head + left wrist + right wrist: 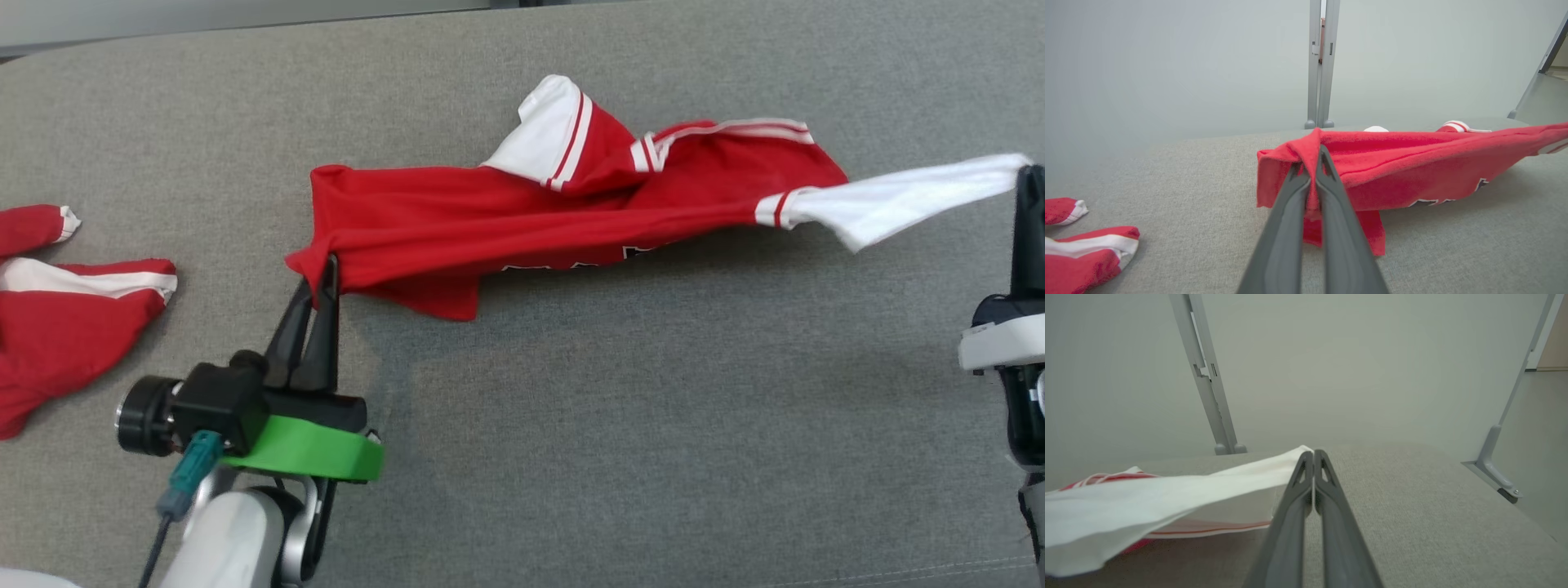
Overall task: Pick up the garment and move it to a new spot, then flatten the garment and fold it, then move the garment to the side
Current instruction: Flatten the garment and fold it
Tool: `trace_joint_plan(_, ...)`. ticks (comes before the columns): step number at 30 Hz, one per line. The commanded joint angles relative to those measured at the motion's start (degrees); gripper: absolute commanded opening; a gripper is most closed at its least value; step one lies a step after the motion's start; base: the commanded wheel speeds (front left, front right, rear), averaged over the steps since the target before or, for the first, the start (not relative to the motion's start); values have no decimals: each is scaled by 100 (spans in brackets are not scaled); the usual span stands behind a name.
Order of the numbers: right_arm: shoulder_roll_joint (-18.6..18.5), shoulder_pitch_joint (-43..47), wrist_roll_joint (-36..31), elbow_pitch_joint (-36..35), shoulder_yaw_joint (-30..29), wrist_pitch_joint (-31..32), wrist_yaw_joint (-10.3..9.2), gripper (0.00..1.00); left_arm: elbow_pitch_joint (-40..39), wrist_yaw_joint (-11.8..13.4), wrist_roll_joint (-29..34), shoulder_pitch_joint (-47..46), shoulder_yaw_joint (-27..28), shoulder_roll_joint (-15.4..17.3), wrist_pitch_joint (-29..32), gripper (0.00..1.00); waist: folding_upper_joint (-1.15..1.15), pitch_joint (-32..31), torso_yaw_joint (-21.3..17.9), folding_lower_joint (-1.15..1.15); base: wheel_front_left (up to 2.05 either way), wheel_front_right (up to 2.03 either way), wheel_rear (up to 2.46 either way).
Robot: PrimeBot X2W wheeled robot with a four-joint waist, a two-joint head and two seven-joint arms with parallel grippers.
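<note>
A red garment [506, 220] with white sleeves and red stripes is stretched across the middle of the grey surface, partly lifted. My left gripper [326, 269] is shut on its red left corner; in the left wrist view red cloth [1392, 167] bunches around my left gripper [1312, 161]. At the right edge, my right gripper [1030, 175] is shut on the tip of the white sleeve [906, 196]. The right wrist view has the white sleeve [1167, 498] pulled taut to the tip of my right gripper [1312, 455].
A second red and white garment [57, 302] lies crumpled at the left edge, also in the left wrist view as a red garment [1081, 253]. The grey fabric surface [653, 408] stretches wide in front. Grey frame posts [1208, 379] stand behind, against a pale wall.
</note>
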Motion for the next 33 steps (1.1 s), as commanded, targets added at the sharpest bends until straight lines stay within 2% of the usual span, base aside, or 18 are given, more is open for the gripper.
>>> trace_joint_plan(1, 25, 166, -126, -397, -103, -21, -10, 0, -283, 56, 90, -34, 74, 127, 48, 0, 0, -236, -59, 0, 0, 0, 0)
trace_joint_plan(9, -155, 74, -631, -2822, -735, 341, -10, 0, -1917, 314, 420, -582, 520, 597, 362, 0, 0, -756, -108, 0, 0, 0, 0)
trace_joint_plan(13, -495, -282, -646, -3631, -1158, 683, -11, 0, -2519, 296, 526, -1033, 708, 833, 646, 0, 0, -937, -102, 0, 0, 0, 0)
trace_joint_plan(18, -963, -904, -461, -4129, -1424, 1183, -11, 0, -2899, 69, 423, -1753, 796, 1069, 1045, 0, 0, -967, -106, 0, 0, 0, 0)
trace_joint_plan(21, -1192, -1228, -308, -4071, -1365, 1417, -10, 0, -2973, -20, 400, -2096, 754, 1123, 1268, 0, 0, -893, -113, 0, 0, 0, 0)
trace_joint_plan(25, -1418, -1637, -85, -3685, -1065, 1582, -10, 0, -2699, -162, 219, -2537, 615, 1025, 1484, 0, 0, -679, -102, 0, 0, 0, 0)
trace_joint_plan(29, -1542, -2157, 125, -2906, -611, 1542, -10, 0, -1807, -313, -103, -3057, 471, 780, 1481, 0, 0, -375, -61, 0, 0, 0, 0)
trace_joint_plan(33, -1513, -2986, 248, -1860, -80, 1259, -10, 0, -354, -488, -349, -3843, 438, 465, 1171, 0, 0, -130, -27, 0, 0, 0, 0)
